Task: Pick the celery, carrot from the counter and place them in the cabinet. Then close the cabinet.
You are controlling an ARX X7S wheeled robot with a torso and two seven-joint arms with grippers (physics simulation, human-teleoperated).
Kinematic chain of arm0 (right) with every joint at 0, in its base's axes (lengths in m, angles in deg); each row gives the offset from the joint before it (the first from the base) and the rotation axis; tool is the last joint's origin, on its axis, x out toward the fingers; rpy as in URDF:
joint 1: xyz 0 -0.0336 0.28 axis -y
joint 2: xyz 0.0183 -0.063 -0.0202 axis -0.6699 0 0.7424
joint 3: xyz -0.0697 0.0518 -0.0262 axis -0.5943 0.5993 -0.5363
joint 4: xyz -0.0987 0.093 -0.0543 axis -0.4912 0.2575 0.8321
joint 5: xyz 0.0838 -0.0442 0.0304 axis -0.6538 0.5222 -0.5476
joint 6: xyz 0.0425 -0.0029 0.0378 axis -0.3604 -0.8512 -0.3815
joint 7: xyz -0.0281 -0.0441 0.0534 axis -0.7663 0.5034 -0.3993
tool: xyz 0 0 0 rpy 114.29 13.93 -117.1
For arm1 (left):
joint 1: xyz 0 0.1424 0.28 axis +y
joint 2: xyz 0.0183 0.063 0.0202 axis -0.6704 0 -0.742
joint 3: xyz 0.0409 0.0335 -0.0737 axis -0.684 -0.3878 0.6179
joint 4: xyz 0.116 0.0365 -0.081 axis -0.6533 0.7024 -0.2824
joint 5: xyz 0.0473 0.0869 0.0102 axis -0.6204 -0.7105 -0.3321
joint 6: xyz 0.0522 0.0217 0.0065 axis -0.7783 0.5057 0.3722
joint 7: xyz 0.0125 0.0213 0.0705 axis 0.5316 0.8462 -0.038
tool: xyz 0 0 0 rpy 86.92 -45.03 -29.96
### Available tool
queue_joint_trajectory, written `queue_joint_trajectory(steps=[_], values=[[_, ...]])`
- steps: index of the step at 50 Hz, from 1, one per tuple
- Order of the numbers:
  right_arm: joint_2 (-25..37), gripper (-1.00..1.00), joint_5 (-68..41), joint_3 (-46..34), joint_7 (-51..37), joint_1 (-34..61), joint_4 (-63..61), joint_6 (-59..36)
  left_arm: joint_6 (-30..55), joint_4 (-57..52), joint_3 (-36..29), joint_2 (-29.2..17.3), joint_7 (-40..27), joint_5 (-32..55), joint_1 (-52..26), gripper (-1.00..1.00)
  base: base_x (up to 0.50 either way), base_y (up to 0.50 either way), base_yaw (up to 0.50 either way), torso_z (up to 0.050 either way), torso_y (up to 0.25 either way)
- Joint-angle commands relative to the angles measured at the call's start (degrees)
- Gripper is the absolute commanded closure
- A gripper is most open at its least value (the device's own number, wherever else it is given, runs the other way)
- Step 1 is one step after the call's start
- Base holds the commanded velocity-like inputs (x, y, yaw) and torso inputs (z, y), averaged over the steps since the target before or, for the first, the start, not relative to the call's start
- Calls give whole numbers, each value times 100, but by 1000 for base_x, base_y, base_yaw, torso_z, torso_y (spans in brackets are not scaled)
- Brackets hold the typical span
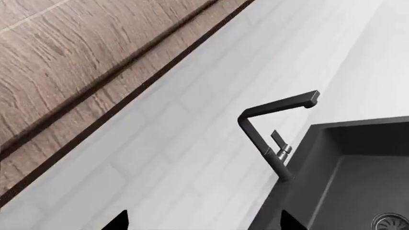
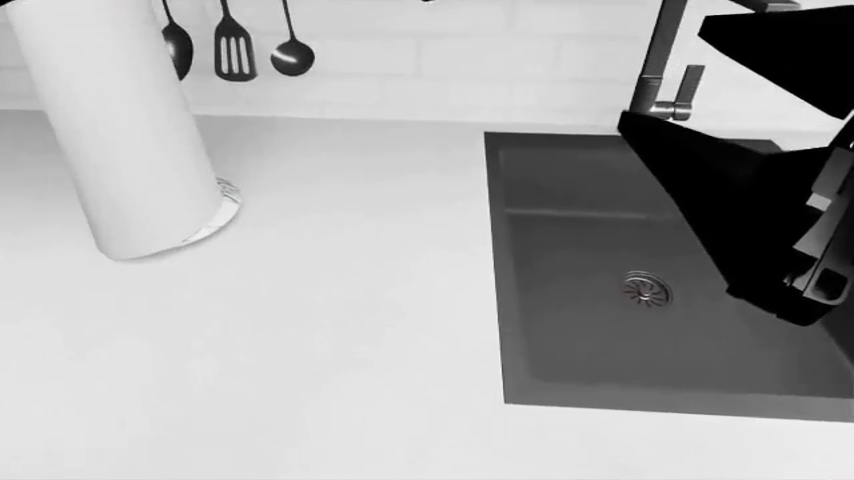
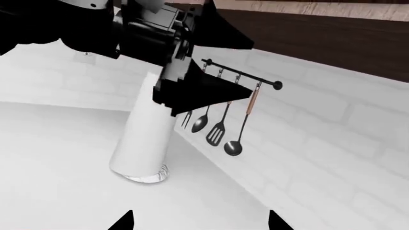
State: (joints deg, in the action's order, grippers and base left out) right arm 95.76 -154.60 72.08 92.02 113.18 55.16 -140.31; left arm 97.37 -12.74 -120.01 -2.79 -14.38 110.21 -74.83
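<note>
Left gripper (image 1: 204, 223): jaws spread wide, empty, facing the black faucet (image 1: 275, 129) behind the sink (image 1: 357, 172).
Right gripper (image 3: 199, 221): jaws wide, empty; its arm hangs over the sink's right side.
Step in hand: probably finding the first vegetable, since nothing is held.
Doing it well: keep both jaws wide and turn the view away from the sink until a vegetable shows, then descend.
Celery, carrot: neither in view, so their look cannot be told.
Counter (image 2: 334, 350): smooth white; a white cylinder (image 2: 120, 130) stands left of the sink.
Cabinet (image 1: 70, 62): wood-grain fronts above the sink wall; whether open, I cannot tell.
</note>
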Motion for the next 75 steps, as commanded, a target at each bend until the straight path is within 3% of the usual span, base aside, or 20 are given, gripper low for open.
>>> queue_joint_trajectory(steps=[1,20,35,59,75], values=[[-1,-100,-41,-103,-36,223,52,-62,-29,-719,43,-352,-230,73,226,-100,0,0,0,-9,250],[-100,-100,241,-399,-321,768,430,-196,-397,-2415,153,-1407,-939,169,909,-100,0,0,0,-2,57],[-153,-100,359,-362,-545,624,539,-79,-806,-3428,123,-2299,-1521,66,1627,-100,5,-108,0,0,0],[-111,-100,248,-378,-599,635,484,-100,-905,-3788,165,-2676,-1764,81,1858,-100,-125,-348,0,0,0],[-125,-100,187,-385,-648,659,518,-85,-955,-3852,197,-2664,-1820,66,1938,-100,-60,-504,0,0,0]])
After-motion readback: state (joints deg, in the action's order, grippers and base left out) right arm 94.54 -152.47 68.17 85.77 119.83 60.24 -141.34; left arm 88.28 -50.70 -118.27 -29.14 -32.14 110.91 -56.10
